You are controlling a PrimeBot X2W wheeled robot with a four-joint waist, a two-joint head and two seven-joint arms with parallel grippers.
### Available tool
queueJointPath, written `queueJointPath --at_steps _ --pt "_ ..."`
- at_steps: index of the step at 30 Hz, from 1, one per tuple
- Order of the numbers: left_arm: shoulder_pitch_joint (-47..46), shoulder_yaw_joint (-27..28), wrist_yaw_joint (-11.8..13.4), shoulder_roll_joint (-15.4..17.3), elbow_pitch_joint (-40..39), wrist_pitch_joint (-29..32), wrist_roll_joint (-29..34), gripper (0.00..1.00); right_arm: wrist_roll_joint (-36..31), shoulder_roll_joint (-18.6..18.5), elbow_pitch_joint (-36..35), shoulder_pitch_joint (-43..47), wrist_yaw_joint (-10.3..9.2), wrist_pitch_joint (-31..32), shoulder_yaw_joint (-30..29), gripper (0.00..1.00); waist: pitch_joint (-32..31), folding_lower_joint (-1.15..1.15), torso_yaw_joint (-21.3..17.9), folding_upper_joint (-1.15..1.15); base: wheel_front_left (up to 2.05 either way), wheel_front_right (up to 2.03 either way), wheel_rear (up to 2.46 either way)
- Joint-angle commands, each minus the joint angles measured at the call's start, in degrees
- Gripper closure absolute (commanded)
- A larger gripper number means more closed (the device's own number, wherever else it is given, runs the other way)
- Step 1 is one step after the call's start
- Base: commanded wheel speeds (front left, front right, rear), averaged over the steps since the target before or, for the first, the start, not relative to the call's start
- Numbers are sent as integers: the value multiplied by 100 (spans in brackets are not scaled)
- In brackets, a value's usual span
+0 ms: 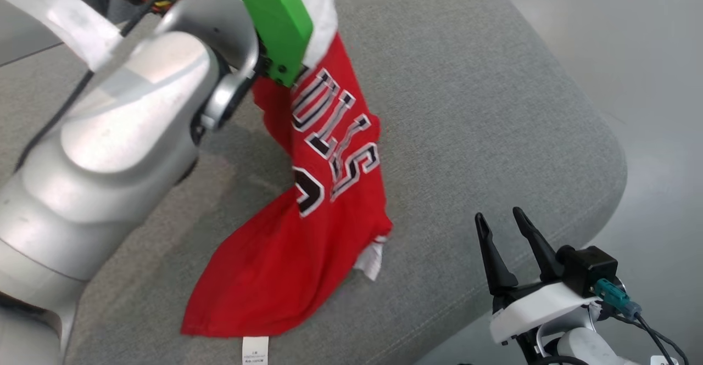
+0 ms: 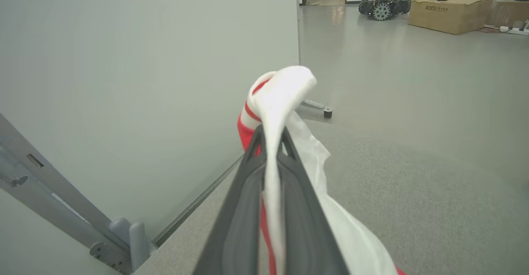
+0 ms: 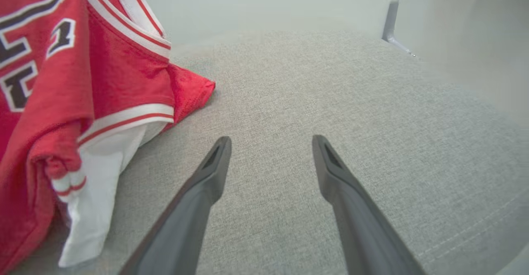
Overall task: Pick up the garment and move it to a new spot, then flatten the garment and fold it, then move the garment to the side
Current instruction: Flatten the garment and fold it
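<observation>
Hanging from your left gripper [image 2: 270, 136], the red basketball jersey [image 1: 307, 228] is pinched by its white trim, and the two dark fingers [image 2: 239, 209] are clenched on that bunched cloth with no gap between them. In the head view the jersey drapes down past the green wrist mount [image 1: 274, 19], and its lower hem lies on the grey upholstered surface [image 1: 467, 107], with the small white care label [image 1: 255, 349] flat on the fabric just below the hem. Your right gripper [image 1: 498, 215] sits at the lower right, fingers spread wide and grasping nothing, just beside the jersey's right edge but apart from it. It stands close to the rounded edge of the surface, where the fabric curves away to the pale floor [image 1: 648, 52]. To the right of the jersey you have a broad bare stretch of grey fabric running up to that curved border. The right wrist view shows the same stretch ahead of the spread fingers, with the jersey's striped armhole off to that view's left. Your bulky left arm [image 1: 126, 134] covers the surface on the left of the head view. Beyond the left gripper stands a pale partition panel [image 2: 144, 60], its edge meeting the surface, and past it are open floor, a cardboard box [image 2: 450, 14] and a wheeled robot [image 2: 384, 2], well apart from the jersey.
</observation>
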Motion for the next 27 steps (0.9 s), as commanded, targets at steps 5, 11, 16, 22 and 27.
queueJointPath --at_steps 5,11,16,22,27 --pt "-328 242 9 180 1132 -646 242 100 119 -2 50 21 -5 -17 82 0 291 0 -342 69 0 0 0" --pt "29 613 -601 -158 2184 -946 -550 0 52 -4 60 -132 -6 -17 20 0 328 0 -216 69 0 0 0" --pt "174 568 -880 -76 2335 -741 -719 0 -27 -7 31 -146 -6 -17 -60 0 276 0 -18 69 0 0 0" --pt "836 629 -632 646 1210 -630 -835 0 -285 -8 -40 42 -6 -17 -311 0 72 0 280 69 0 0 0" --pt "2164 744 -116 1259 -387 -451 -1321 0 -431 -6 -93 162 -6 -17 -509 0 -62 0 508 69 0 0 0"
